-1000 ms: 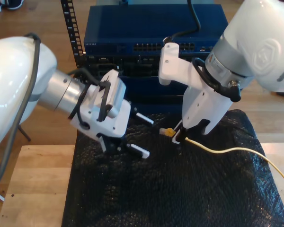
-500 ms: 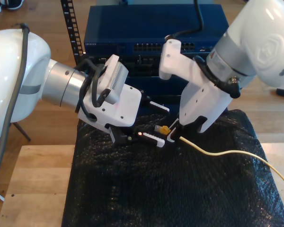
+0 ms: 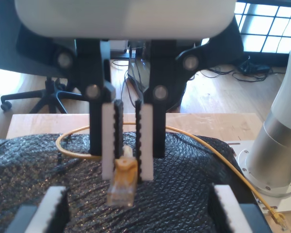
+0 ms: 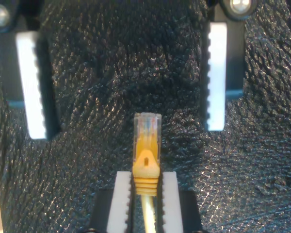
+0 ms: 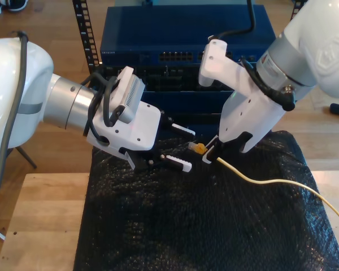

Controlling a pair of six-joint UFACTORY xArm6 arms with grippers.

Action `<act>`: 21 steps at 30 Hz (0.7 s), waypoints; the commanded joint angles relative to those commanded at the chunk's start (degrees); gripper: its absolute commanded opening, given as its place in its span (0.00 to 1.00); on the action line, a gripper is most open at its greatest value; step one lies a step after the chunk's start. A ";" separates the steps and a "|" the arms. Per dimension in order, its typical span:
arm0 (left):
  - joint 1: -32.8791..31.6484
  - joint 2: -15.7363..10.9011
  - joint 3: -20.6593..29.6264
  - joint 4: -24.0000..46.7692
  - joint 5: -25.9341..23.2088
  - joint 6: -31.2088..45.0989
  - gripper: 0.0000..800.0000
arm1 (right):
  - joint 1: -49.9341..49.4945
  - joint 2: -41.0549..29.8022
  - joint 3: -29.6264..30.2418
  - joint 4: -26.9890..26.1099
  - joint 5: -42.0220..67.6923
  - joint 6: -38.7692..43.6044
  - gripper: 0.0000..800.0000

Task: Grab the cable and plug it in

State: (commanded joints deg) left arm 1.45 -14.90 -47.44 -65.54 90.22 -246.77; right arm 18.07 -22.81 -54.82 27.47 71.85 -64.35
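The yellow cable (image 5: 271, 182) runs across the black mat from the exterior view's right. Its clear-yellow plug (image 5: 198, 148) sticks out of my second gripper (image 5: 206, 155), which is shut on the boot just behind it. In the second wrist view the plug (image 4: 146, 141) points away from the shut pads (image 4: 122, 194) of my second gripper (image 4: 145, 177), toward my first gripper (image 4: 123, 131). My first gripper (image 5: 185, 148) reaches in from the exterior view's left, open, its fingertips just short of the plug. In the first wrist view, my first gripper (image 3: 138, 189) faces my second gripper (image 3: 126, 174) and the plug (image 3: 122, 187).
A blue rack unit (image 5: 186, 34) with a row of ports (image 5: 178, 56) stands behind the black bubble mat (image 5: 203, 226). The mat lies on a wooden table (image 5: 39, 226). The cable's other end (image 3: 279, 218) lies near an arm base (image 3: 276, 150).
My first gripper has risen and moved toward the exterior view's right, closing in on the plug with its fingers still apart. My second gripper, holding the plug, has shifted slightly.
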 joint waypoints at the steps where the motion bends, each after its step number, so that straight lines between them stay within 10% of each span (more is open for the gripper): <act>1: 0.00 0.18 0.00 0.00 0.00 0.09 0.75 | 0.00 -0.09 0.00 0.00 0.00 0.00 0.01; 9: 0.53 0.35 0.00 -0.09 -0.09 0.44 0.49 | 0.00 0.00 0.00 0.00 0.00 0.00 0.01; 21: 1.05 0.35 0.00 -0.70 -0.09 0.35 0.35 | 0.09 0.00 0.09 0.00 0.00 0.00 0.01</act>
State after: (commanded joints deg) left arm 2.51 -14.55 -47.44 -66.24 90.13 -246.42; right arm 18.15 -22.81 -54.74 27.47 71.85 -64.35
